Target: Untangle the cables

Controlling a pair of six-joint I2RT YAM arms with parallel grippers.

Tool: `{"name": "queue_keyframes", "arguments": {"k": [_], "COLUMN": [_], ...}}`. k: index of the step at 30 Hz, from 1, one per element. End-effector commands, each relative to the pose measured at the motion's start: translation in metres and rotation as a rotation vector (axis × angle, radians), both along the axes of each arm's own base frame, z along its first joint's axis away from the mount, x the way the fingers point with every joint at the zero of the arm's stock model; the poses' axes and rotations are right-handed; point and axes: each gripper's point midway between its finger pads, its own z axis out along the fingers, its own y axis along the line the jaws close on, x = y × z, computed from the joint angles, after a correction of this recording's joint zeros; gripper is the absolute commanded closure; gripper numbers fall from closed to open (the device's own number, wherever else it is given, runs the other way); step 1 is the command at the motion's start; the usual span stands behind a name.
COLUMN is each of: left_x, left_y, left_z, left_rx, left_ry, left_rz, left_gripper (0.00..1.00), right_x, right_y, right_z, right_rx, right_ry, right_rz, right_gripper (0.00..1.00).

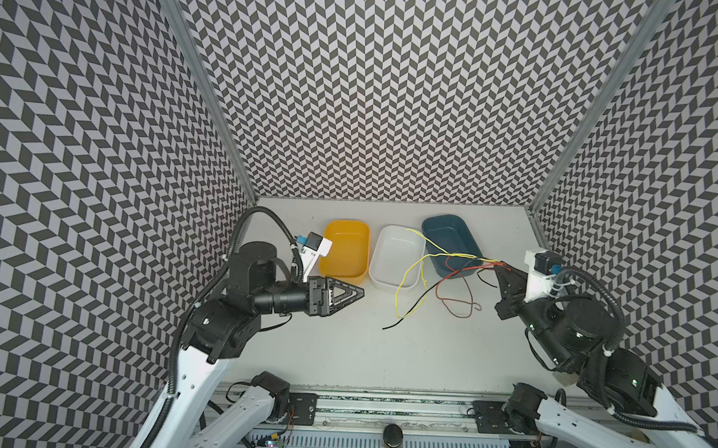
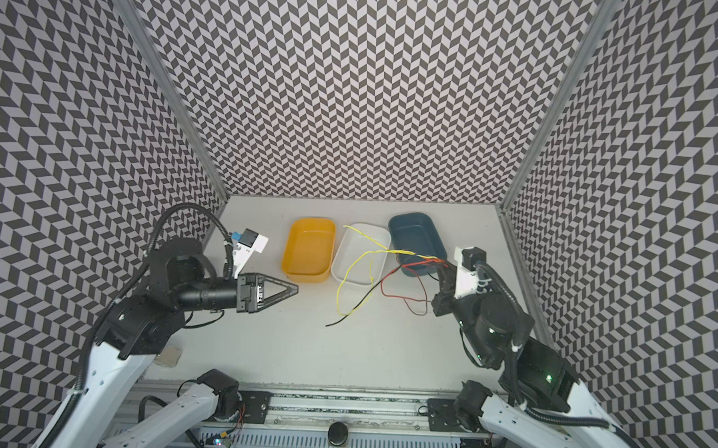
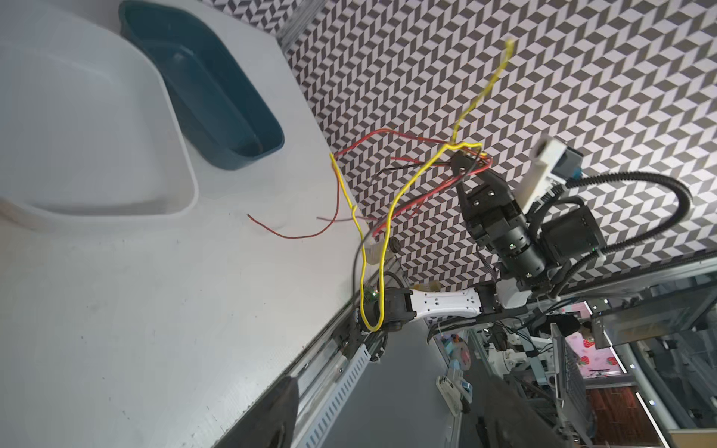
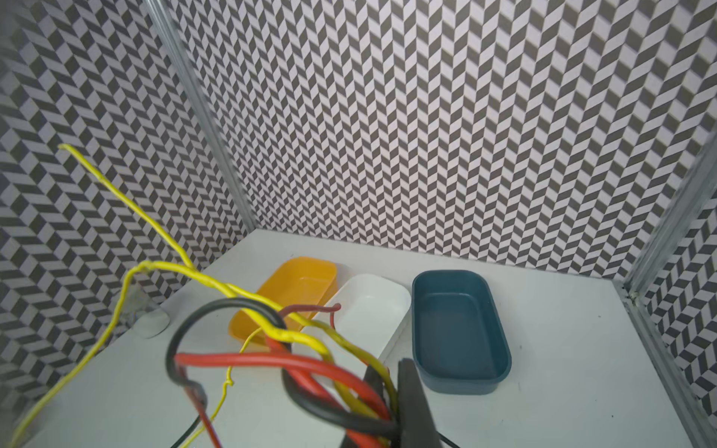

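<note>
The cables (image 1: 409, 273) are thin yellow, red and black wires tangled into one bunch. My right gripper (image 1: 498, 267) is shut on the bunch's upper end, above the table at the right. From there the wires droop left above the blue and white trays' front edges. Their loose ends hang above the table in both top views (image 2: 362, 289). The right wrist view shows the pinch up close, cables (image 4: 271, 360) clamped in the gripper (image 4: 392, 384). My left gripper (image 1: 360, 293) hovers left of the bunch, open and empty. Its wrist view looks at the cables (image 3: 388, 217).
A yellow tray (image 1: 346, 276), a white tray (image 1: 388, 282) and a blue tray (image 1: 448, 237) stand side by side at the back of the white table. Patterned walls close in the left, back and right sides. A metal rail (image 1: 382, 413) runs along the front edge.
</note>
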Motion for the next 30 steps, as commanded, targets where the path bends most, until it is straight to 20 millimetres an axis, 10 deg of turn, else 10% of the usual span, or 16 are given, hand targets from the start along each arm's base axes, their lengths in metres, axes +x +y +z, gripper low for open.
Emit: {"name": "queue_keyframes", "arguments": {"k": [1, 13, 19, 30], "left_x": [0.009, 0.013, 0.026, 0.042], "left_y": [-0.005, -0.037, -0.031, -0.084], "left_z": [0.0, -0.014, -0.045, -0.045], "left_rx": [-0.023, 0.348, 0.581, 0.639], "left_ry": [-0.073, -0.362, -0.656, -0.898], "left_rz": [0.002, 0.033, 0.157, 0.173], "left_gripper": [0.2, 0.11, 0.06, 0.02], "right_x": [-0.005, -0.007, -0.022, -0.012], "right_y": [0.023, 0.067, 0.08, 0.091], "right_z": [-0.01, -0.052, -0.047, -0.052], "right_rx": [-0.019, -0.271, -0.252, -0.289], "right_ry": [0.087, 0.358, 0.411, 0.471], "right_rz": [0.116, 0.296, 0.406, 0.397], "right_gripper": [1.0, 1.0, 1.0, 1.0]}}
